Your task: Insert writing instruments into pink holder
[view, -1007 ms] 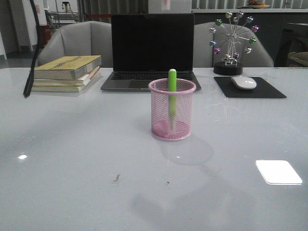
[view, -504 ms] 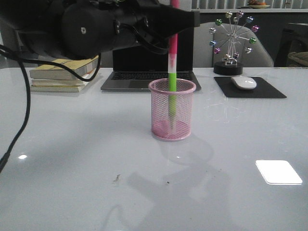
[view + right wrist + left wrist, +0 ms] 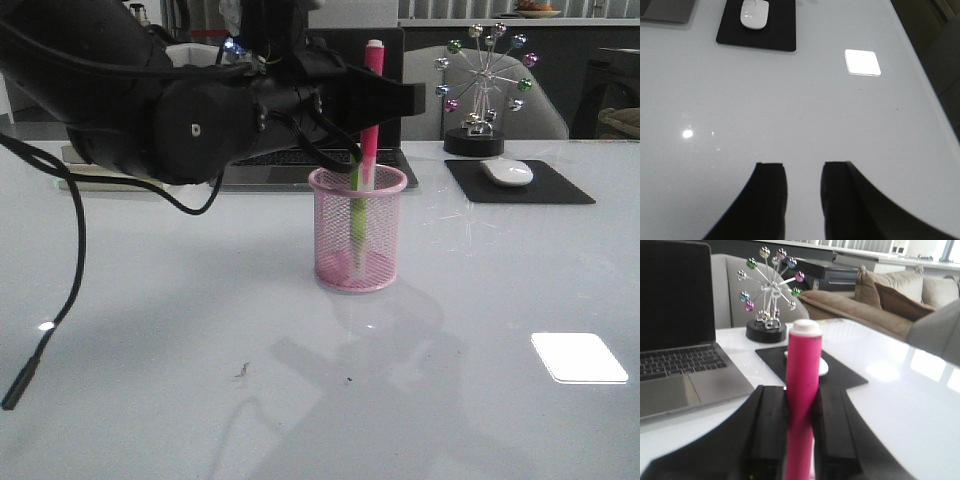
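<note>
The pink holder (image 3: 357,250) stands mid-table with the lime green marker (image 3: 357,208) upright inside it. Directly above the holder, my left gripper (image 3: 376,98) is shut on the magenta marker (image 3: 368,145), which stands nearly upright with its lower end below the rim beside the green one. In the left wrist view the magenta marker (image 3: 802,360) is pinched between both fingers of the left gripper (image 3: 802,391), its white-tipped end sticking out past them. My right gripper (image 3: 803,167) is open over bare white table, holding nothing; it is not in the front view.
A laptop (image 3: 675,365) stands behind the holder, largely covered by my left arm. A white mouse (image 3: 507,172) lies on a black pad (image 3: 560,188) at the back right, next to a ferris-wheel ornament (image 3: 485,90). A cable (image 3: 50,330) hangs at the left.
My left arm came into view from the left with the magenta marker. It has since dropped lower, so the marker's lower end now sits inside the holder.
</note>
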You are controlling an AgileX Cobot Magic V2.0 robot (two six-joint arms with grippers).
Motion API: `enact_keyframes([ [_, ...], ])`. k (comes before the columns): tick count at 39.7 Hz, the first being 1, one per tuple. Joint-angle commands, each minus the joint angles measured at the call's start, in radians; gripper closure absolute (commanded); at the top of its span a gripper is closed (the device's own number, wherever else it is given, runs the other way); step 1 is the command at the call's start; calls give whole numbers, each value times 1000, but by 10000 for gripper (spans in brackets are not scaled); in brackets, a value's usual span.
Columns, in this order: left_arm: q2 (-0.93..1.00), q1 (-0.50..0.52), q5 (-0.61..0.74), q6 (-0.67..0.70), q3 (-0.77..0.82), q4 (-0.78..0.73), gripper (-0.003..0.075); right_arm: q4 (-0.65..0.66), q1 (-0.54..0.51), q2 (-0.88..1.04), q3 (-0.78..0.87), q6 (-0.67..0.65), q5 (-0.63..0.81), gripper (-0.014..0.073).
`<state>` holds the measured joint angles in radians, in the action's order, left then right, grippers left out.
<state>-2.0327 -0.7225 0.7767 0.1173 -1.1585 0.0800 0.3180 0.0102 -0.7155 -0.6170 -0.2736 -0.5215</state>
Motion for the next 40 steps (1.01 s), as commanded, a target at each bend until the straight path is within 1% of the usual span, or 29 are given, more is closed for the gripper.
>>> enact_keyframes([
  [1, 46, 8, 70, 9, -23, -7, 601, 27, -6, 5, -26, 3, 64, 274],
  [11, 46, 4, 72, 11, -23, -7, 395, 27, -6, 5, -26, 3, 64, 274],
  [13, 46, 4, 72, 13, -23, -7, 381, 27, -6, 5, -26, 3, 64, 274],
  [20, 48, 0, 84, 63, -23, -23, 380, 27, -6, 5, -26, 3, 64, 274],
  [24, 77, -6, 76, 63, -23, -23, 380, 27, -6, 5, -26, 3, 64, 274],
  [27, 119, -4, 6, 52, -30, -23, 380, 27, -6, 5, -26, 3, 64, 274],
  [32, 210, 19, -156, 9, -41, -23, 380, 27, -6, 5, -26, 3, 64, 274],
  [36, 291, 53, -256, -14, -41, -23, 380, 27, -6, 5, -26, 3, 64, 274],
  [39, 353, 84, -350, -26, -41, -23, 381, 27, -6, 5, -26, 3, 64, 274],
  [40, 377, 101, -402, -26, -41, -23, 388, 27, -6, 5, -26, 3, 64, 274],
])
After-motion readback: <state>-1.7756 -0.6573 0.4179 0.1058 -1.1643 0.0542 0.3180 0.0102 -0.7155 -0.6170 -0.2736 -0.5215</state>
